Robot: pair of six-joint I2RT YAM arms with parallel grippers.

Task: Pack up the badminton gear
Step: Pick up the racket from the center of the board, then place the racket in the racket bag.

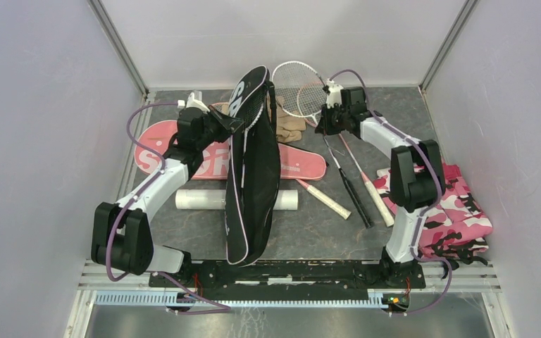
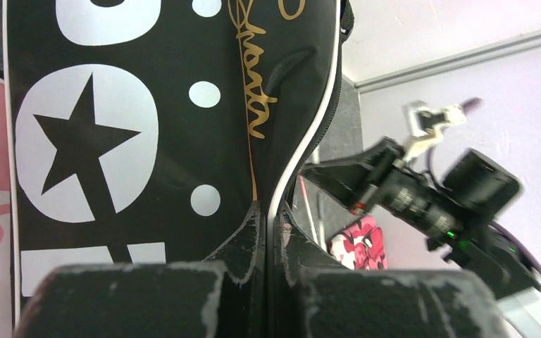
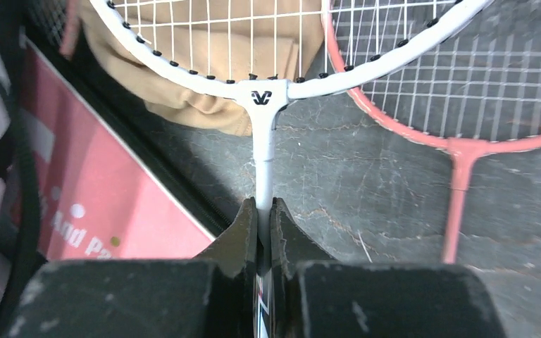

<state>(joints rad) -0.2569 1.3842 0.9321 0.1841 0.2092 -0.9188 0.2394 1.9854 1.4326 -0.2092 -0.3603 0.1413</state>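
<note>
The left fingers (image 2: pixel 243 246) are clamped on the piped edge of the black cover (image 1: pixel 253 176), which stands raised on edge mid-surface (image 1: pixel 310 232), crossing the white tube (image 1: pixel 197 201) and the pink cover (image 1: pixel 183 158). The right fingers (image 3: pixel 234 239) are clamped on the white racket (image 3: pixel 262 98) at its shaft, just below the head. The pink racket (image 3: pixel 458 151) lies beside it.

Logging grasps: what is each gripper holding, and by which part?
Left gripper: black cover, at its edge. Right gripper: white racket, by the shaft near the head.
</note>
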